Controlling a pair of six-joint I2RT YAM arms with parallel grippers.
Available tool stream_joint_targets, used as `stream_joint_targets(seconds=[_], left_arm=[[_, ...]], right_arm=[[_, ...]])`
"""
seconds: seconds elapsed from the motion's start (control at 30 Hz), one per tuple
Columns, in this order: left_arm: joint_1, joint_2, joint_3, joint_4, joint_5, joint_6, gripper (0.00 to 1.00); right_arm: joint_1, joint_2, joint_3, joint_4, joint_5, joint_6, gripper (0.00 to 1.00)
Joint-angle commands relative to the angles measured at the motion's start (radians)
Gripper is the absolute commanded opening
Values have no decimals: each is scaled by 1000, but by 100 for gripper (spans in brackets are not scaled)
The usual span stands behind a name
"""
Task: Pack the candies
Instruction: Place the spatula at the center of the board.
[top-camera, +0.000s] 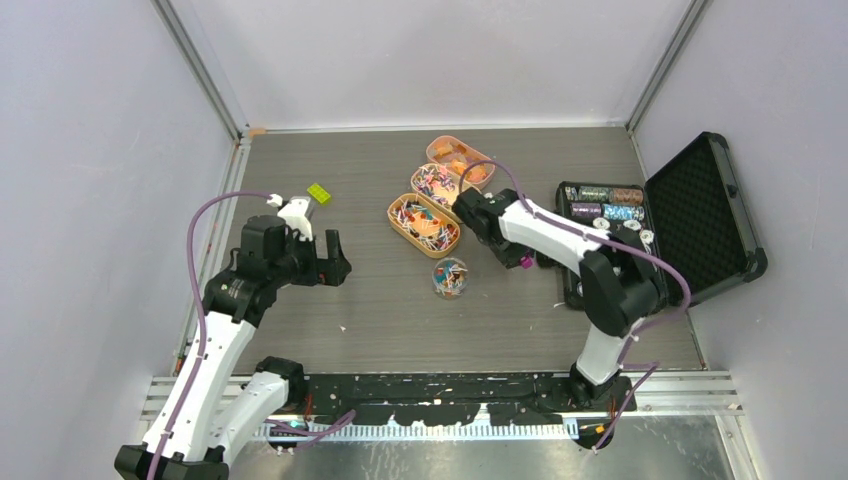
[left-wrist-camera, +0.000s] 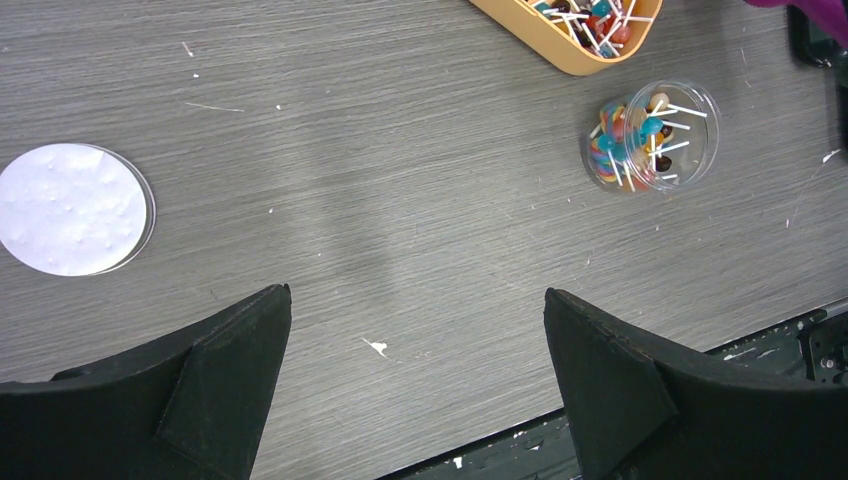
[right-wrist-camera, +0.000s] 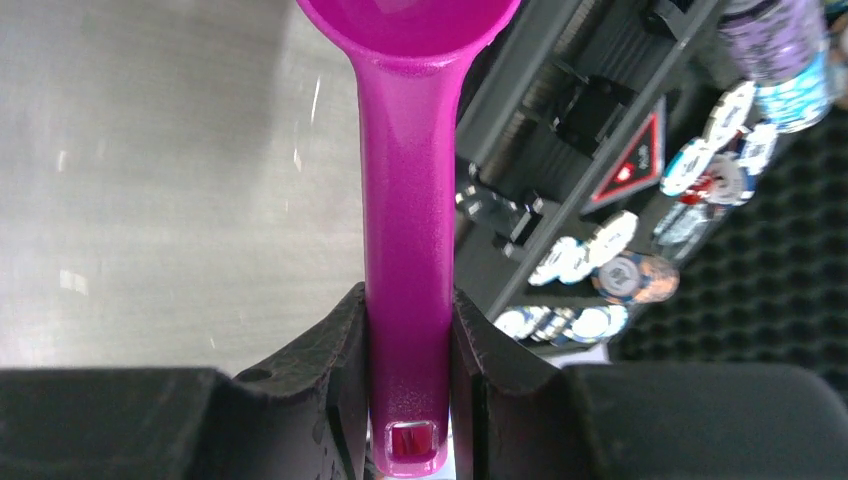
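Three tan trays hold mixed coloured candies (top-camera: 423, 225), some with white sticks. A clear round jar (top-camera: 450, 277) with a few candies in it stands in front of the nearest tray. It also shows in the left wrist view (left-wrist-camera: 650, 135). My right gripper (top-camera: 515, 255) hangs right of the jar, near the black case, shut on the handle of a magenta scoop (right-wrist-camera: 405, 180). Only part of the scoop's bowl shows. My left gripper (top-camera: 330, 260) is open and empty, above the table well left of the jar, and in its wrist view (left-wrist-camera: 417, 292) nothing lies between the fingers.
An open black case (top-camera: 700, 215) with poker chips (right-wrist-camera: 620, 275) lies at the right. A green brick (top-camera: 318, 193) sits at the back left. A round white lid (left-wrist-camera: 72, 208) lies flat on the table left of my left gripper. The table's near edge (left-wrist-camera: 640, 365) is well away from it.
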Motion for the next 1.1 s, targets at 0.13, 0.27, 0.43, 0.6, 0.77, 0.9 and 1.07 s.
stream_joint_targets(seconds=[0.13,0.27,0.43,0.6,0.77,0.9,1.07], left_arm=[[-11,-18,-1,6,-45,23,100],[-12,-12,2,1,-59,26,100],[-12,8,4,-8,-86,27,100],[-12,21,4,-15,-142,15,100],[-12,21,-5,-13,-254,-14,100],[-12,35,-7,-12,-396,-60,100],[-10,129,42,-43,-495,-86,100]], right_arm=[[-126,156,54,235,42,235,1],[-134,153,2,367,-1,233,6],[-134,96,-81,480,-50,205,22],[-134,82,-108,491,-46,180,38],[-134,-20,-178,529,-68,169,63],[-134,-147,-216,535,-118,166,71],[-134,-337,-292,610,-210,176,73]])
